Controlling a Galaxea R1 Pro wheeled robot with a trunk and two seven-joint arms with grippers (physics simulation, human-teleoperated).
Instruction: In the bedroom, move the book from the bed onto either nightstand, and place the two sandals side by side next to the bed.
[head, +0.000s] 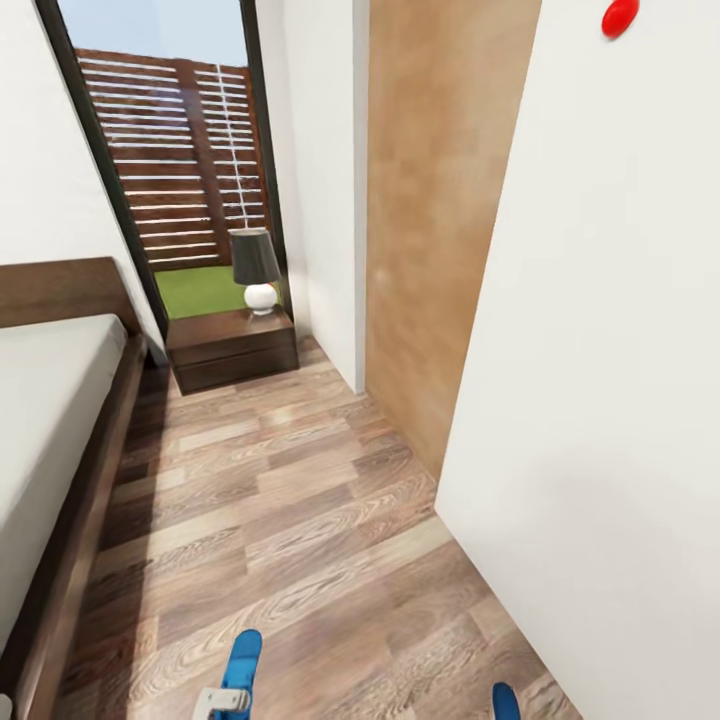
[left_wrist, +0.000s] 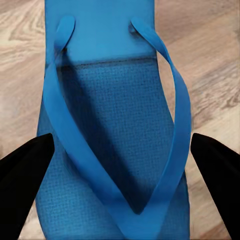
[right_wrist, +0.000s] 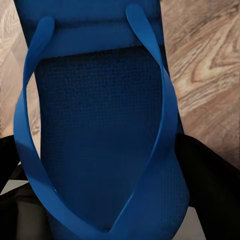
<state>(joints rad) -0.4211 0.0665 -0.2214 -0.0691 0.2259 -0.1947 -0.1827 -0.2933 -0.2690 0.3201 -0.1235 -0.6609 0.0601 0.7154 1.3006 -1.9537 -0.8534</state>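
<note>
Sandal (left_wrist: 115, 135) between left hand (left_wrist: 120, 165) fingers

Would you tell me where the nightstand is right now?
In the head view the nightstand stands at the far end of the floor, beside the bed's headboard, with the lamp on top.

Bed (head: 45, 420) along the left, headboard (head: 60, 290) at its far end; nightstand (head: 232, 348) just beyond the bed's far corner, against the glass door (head: 170, 150), lamp (head: 256, 268) on its top. Open floor (head: 290, 500) runs between bed and the wall (head: 600, 400) on the right, with a door (head: 440, 200) farther back along that side. Nearest the camera, one sandal (head: 241, 660) left of centre over the floor, the other sandal (head: 506, 702) well apart to its right beside the wall.
</note>
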